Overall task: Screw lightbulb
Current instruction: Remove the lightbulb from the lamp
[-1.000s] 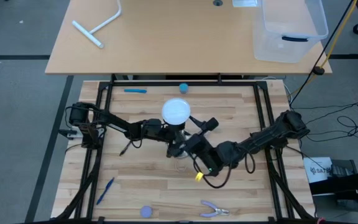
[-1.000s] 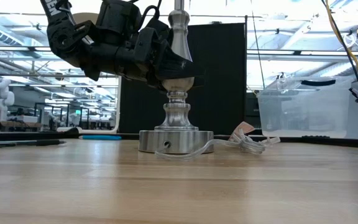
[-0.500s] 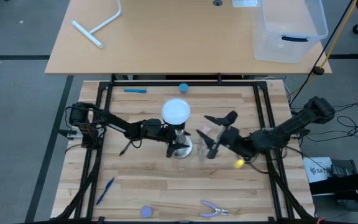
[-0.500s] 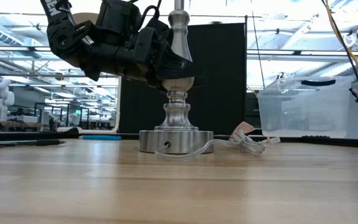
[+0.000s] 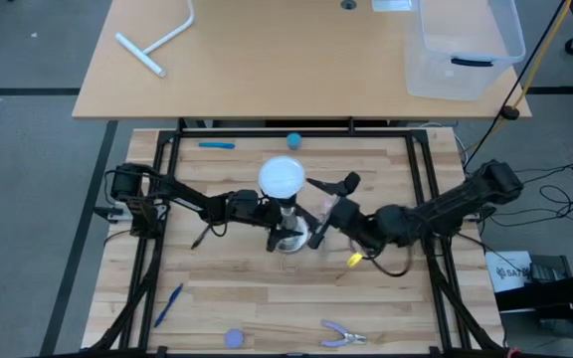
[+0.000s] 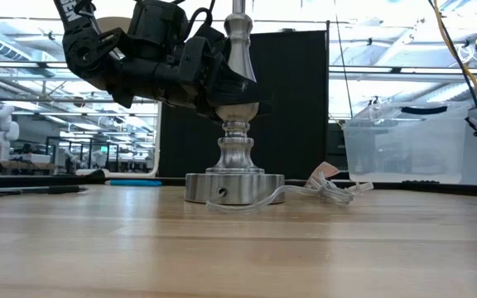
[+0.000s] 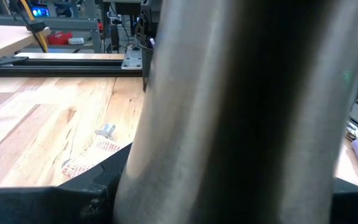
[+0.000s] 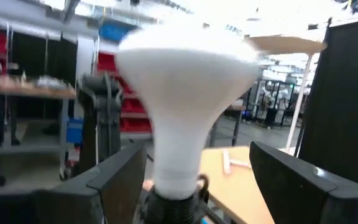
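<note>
The left arm (image 5: 167,194) reaches in from the left edge of the wooden table (image 5: 237,288), and the left gripper (image 5: 272,213) is clamped on the silver stem of the lamp stand (image 6: 235,165); in the low view the dark gripper body sits against the stem well above the round base, and in the left wrist view the metal stem fills the space between the fingers. The lightbulb (image 5: 283,177) sits upright on top of the stand, near the middle of the table toward its far edge, its white globe facing up; in the right wrist view its narrow neck enters the black socket (image 8: 169,208) at the top of the stand. A clear cord (image 6: 305,194) trails from the base across the table to the right. The right gripper (image 5: 328,202) is just to the right of the stand, jaws released and spread, holding nothing; in the right wrist view its two dark fingers (image 8: 114,177) stand on either side of the bulb neck without touching it. The right arm (image 5: 446,211) extends back to the right edge of the table. A small blue ball (image 5: 293,140) lies beyond the bulb near the far rail
</note>
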Controlling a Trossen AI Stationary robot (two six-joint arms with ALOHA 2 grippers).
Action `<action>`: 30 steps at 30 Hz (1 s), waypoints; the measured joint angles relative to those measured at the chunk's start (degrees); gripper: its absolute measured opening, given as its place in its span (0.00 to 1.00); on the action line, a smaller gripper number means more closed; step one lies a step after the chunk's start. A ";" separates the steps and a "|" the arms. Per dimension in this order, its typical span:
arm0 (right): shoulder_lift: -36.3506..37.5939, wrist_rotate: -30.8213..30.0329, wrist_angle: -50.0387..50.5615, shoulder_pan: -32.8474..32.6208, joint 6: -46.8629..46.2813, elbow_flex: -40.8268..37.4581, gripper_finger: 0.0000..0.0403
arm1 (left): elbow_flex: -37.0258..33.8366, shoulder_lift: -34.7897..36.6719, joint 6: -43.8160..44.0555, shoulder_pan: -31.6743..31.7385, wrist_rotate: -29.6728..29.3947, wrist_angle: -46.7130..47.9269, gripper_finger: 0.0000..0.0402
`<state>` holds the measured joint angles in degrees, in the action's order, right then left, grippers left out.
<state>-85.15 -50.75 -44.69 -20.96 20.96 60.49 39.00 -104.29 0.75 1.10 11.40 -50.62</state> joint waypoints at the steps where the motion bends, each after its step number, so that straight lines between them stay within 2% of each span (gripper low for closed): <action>1: -0.76 -0.10 1.47 0.24 -0.52 0.85 0.69 | 0.00 0.00 0.00 0.00 0.00 -0.01 0.64; 12: -3.93 0.56 4.28 2.23 -2.94 5.02 0.69 | 0.00 0.00 0.03 0.00 -0.17 0.03 0.64; 18: -3.95 4.53 5.08 3.66 -5.28 5.03 0.66 | 0.00 0.00 0.07 0.04 -0.31 0.01 0.64; 22: -3.95 5.45 6.37 4.84 -6.53 5.03 0.60 | 0.00 0.00 0.09 0.04 -0.33 0.00 0.64; 30: -3.95 8.21 6.76 5.58 -7.06 5.03 0.39 | 0.00 0.00 0.19 0.04 -0.33 0.00 0.64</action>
<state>-89.10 -42.53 -37.93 -15.38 13.90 65.52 39.00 -104.29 0.94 1.15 11.07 -50.62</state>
